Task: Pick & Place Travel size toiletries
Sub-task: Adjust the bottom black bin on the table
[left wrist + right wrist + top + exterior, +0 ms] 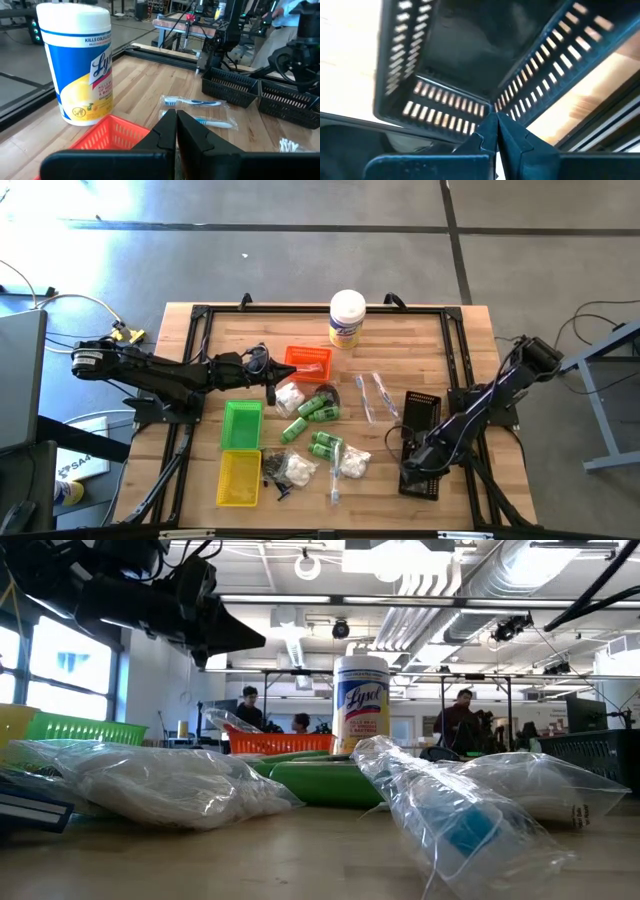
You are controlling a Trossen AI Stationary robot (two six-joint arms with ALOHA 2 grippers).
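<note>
We judge the sorting barely begun: the toiletries (318, 435) lie loose at centre frame, while our left gripper (268, 370) and right gripper (412, 463) are both closed and empty.

The counter (470, 340) was light brown wood. One tray (307, 360) was orange, one (241, 423) green, one (239, 476) yellow, and two (421, 412) were black with little holes. The canister (347, 318) was white with a yellow label. The small bottles (311, 409) were green. The toothbrushes (192, 102) were blue and white.
</note>
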